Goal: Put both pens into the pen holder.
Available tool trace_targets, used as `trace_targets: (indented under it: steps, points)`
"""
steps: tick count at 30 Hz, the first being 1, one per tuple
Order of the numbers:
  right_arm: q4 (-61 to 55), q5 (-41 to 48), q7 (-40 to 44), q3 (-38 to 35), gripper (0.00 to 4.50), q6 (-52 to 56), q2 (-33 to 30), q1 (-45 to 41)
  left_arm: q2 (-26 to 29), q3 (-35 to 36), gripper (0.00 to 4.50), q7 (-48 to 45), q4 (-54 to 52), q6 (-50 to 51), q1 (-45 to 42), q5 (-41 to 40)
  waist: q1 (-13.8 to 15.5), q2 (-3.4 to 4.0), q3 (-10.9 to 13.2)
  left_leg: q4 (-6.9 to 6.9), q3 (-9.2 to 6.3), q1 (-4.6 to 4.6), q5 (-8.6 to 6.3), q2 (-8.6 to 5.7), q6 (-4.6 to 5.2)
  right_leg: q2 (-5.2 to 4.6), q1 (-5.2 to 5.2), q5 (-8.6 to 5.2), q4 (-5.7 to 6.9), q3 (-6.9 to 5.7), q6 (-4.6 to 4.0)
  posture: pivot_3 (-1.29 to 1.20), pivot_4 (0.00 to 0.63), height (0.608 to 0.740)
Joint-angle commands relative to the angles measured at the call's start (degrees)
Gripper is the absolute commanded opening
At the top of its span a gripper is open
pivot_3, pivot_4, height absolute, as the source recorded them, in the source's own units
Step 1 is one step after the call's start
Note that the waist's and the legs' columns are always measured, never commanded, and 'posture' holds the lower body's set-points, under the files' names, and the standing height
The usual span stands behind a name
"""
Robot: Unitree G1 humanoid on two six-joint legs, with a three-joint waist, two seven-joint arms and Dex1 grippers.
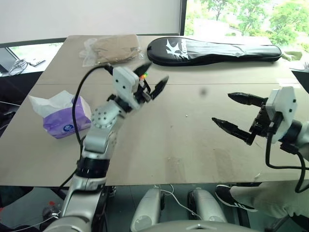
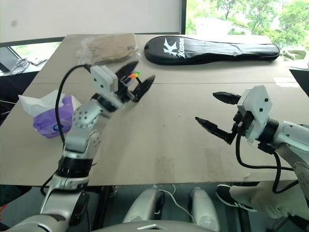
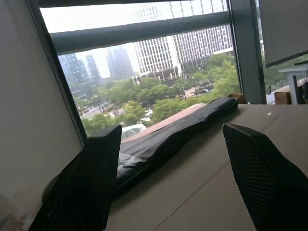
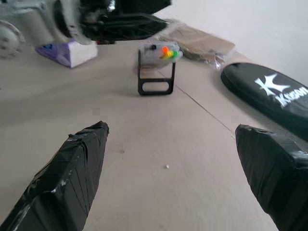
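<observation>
Both end effectors, left (image 1: 153,82) and right (image 1: 231,111), hover with fingers apart above a bare tan table (image 1: 193,145) beside city-view windows; the pen holder (image 4: 156,67) stands upright mid-table, coloured pen tips inside.

The table (image 1: 193,145) carries 1 pen holder (image 4: 156,67), a clear container on a black frame; the coloured pen ends showing in its top, orange, green and a darker one, are too small to count surely. Also on the table are 1 purple tissue box (image 1: 65,118), 1 long black racket bag (image 1: 212,50) with white lettering, and 1 clear plastic bag (image 1: 112,48) with something brown inside. There are 2 grippers, the left gripper (image 1: 153,83) and the right gripper (image 1: 232,112), each with 2 black fingers spread apart, 4 fingers altogether.
</observation>
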Motion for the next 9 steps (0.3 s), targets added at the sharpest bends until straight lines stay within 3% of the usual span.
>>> trace_targets:
  steps: [1,9]
  points:
    - [2.63,-6.14,-1.02,-0.24,4.5,-3.64,0.98,3.69,4.67,4.86,3.47,-0.28,-11.25,12.74,9.69,-8.55,-0.38,0.02,-0.01,-0.02,0.0,0.02,-0.01,0.02,0.01,0.02,0.0,-0.01,0.02,0.01,-0.01,0.0,0.15,0.74]
    - [7.63,-12.51,-0.83,1.74,4.5,-6.68,2.89,4.46,8.3,9.5,3.47,-2.81,-17.76,14.84,24.47,-9.17,-0.2,0.07,-0.03,0.01,0.03,0.19,-0.03,0.01,0.04,0.01,0.19,-0.02,-0.02,0.01,-0.02,0.0,0.15,0.74]
